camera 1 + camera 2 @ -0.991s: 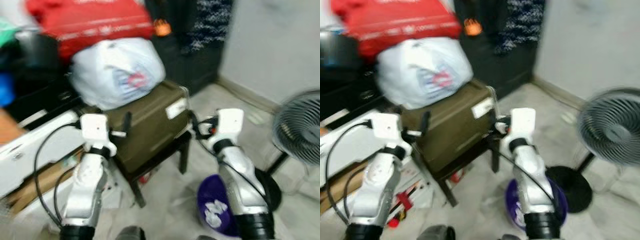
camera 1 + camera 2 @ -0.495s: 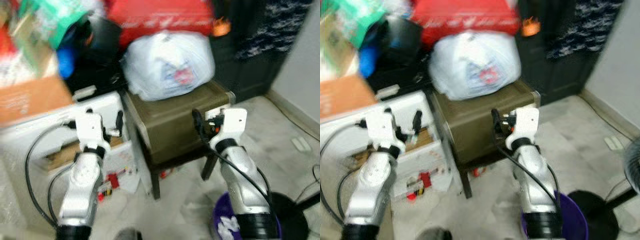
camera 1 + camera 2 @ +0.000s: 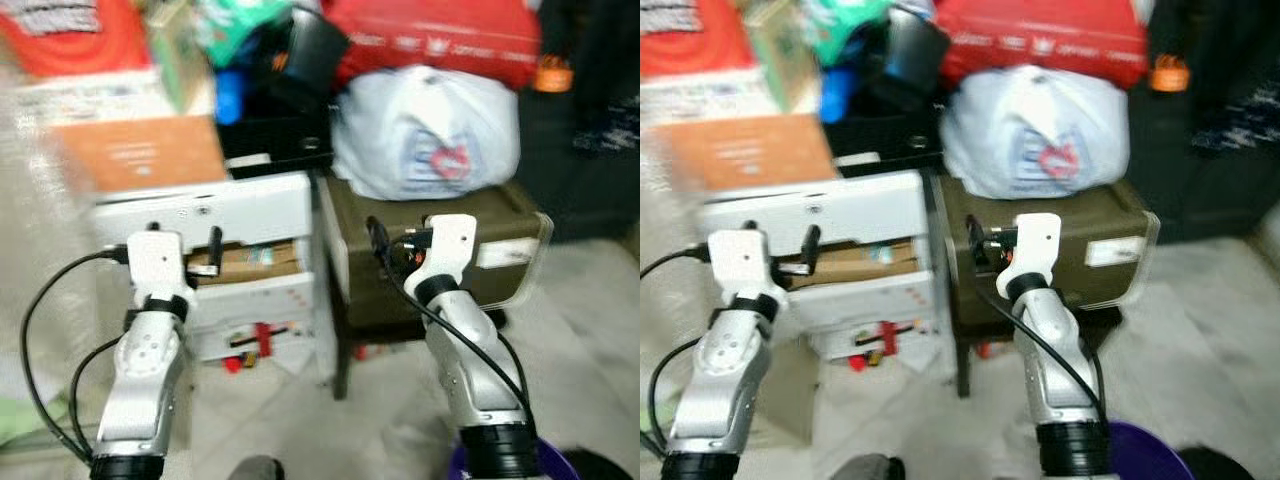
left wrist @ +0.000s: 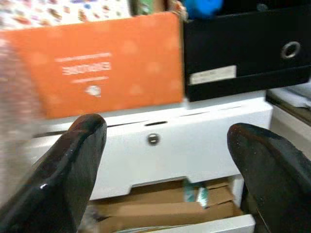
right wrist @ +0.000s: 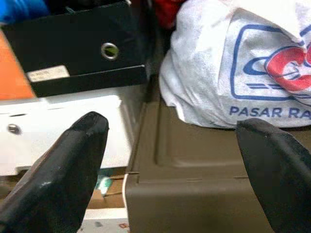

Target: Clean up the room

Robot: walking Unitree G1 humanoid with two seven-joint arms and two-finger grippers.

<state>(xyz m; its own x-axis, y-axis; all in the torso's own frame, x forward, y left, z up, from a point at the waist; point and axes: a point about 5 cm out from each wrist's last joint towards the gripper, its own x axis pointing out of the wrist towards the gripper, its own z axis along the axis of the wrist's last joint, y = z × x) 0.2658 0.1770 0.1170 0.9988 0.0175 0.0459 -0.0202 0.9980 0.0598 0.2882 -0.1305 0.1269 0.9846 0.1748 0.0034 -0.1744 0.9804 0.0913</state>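
Observation:
A cluttered stack stands before me. A white drawer unit (image 3: pixel 250 212) has cardboard showing in its open slot (image 4: pixel 160 211). To its right an olive-brown case (image 3: pixel 500 228) rests on a dark stool and carries a white plastic bag (image 3: pixel 425 130) with a red bag (image 3: pixel 430 35) above. An orange box (image 4: pixel 97 63) and a black box (image 4: pixel 243 43) sit on the drawer unit. My left gripper (image 3: pixel 212 250) is raised in front of the drawer unit, open and empty. My right gripper (image 3: pixel 378 243) is open and empty, held before the case's front left corner (image 5: pixel 146 179).
A purple bucket (image 3: pixel 1150 455) sits on the floor at the lower right behind my right arm. Small red items (image 3: pixel 262 335) lie under the drawer unit. A green cloth (image 3: pixel 15 425) lies at the far left. Pale tiled floor lies beneath my arms.
The whole view has swung to the left: the fan has left the picture and the drawer unit and orange box have come in. Both arms keep the same raised pose.

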